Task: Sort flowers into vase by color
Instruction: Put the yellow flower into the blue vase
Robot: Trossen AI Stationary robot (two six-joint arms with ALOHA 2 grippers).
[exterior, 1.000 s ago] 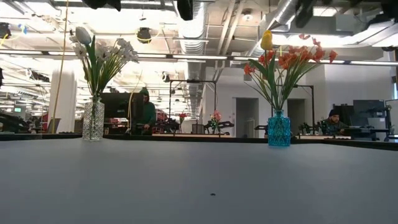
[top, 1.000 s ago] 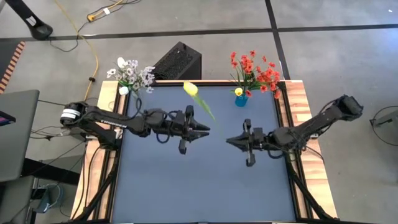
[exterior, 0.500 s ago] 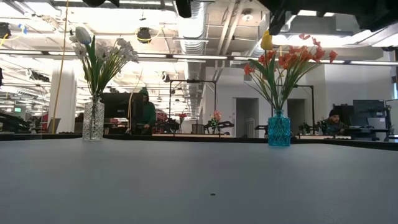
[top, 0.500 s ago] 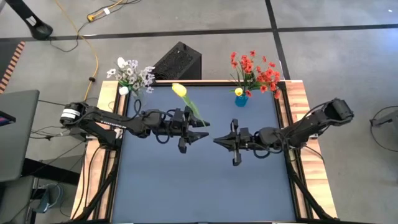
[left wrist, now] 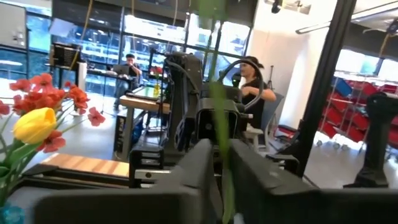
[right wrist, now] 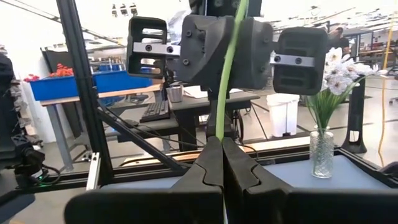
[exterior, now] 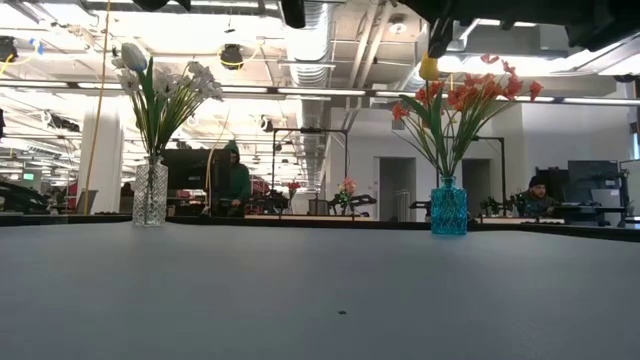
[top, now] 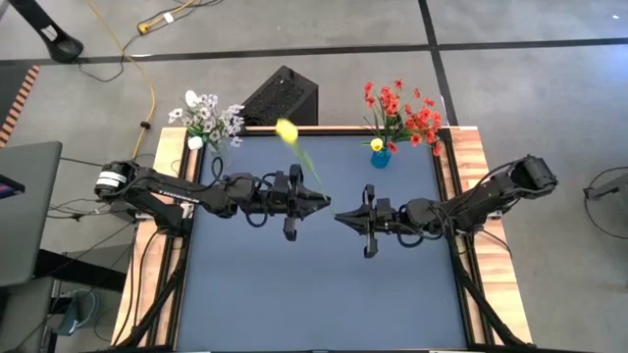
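Observation:
My left gripper is above the table's middle, closing on a yellow flower whose green stem slants up toward the far edge. My right gripper faces it closely from the right, shut at the stem's lower end. A clear glass vase of white flowers stands at the far left corner. At the far right a blue vase holds red-orange flowers and one yellow bloom. My left gripper is closing on the yellow flower's stem between its two fingers, coming level from the table's left, fingers across the stem. The flower is lifted clear and stands tilted, bloom up. My right gripper pinches the stem's lower end at its fingertips, coming level from the table's right.
A black speaker-like box sits just beyond the far edge, between the two vases. Wooden rails run along the table's left and right sides. People sit at desks in the room behind.
My right gripper has moved toward the table's left until it met the left gripper at the stem's lower end. The yellow flower has swung in the right gripper's hold, its bloom going toward the far left and the stem standing steeper.

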